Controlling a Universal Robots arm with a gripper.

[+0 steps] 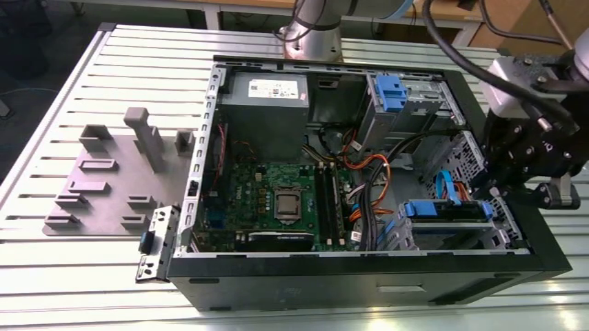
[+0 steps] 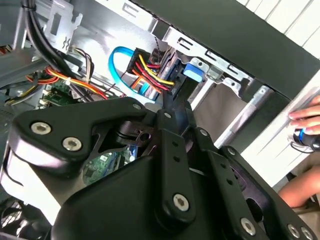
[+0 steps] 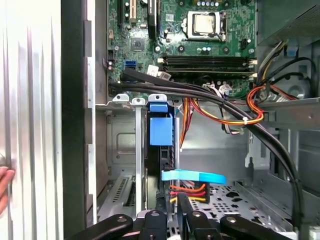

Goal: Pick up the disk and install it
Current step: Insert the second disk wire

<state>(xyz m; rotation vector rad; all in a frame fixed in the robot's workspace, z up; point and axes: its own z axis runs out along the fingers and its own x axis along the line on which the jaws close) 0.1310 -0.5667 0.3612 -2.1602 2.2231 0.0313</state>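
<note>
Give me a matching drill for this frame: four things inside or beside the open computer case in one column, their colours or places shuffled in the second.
Things:
1. disk
2. power supply
3. circuit board
4. grey holder plate

Descriptions:
A. green, in the case's middle
B. on the table, exterior view's left of the case
C. blue end piece, in the bay nearest the gripper
D. grey box with a white label

Pairs: 1-C, 2-D, 3-A, 4-B

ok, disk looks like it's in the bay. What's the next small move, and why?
Probably a short, slow push along the bay. The disk stands edge-on in it, its blue end near the front tabs, with the gripper in line behind it. Full seating can't be confirmed, and cables crowd the gripper, so keep it small.
</note>
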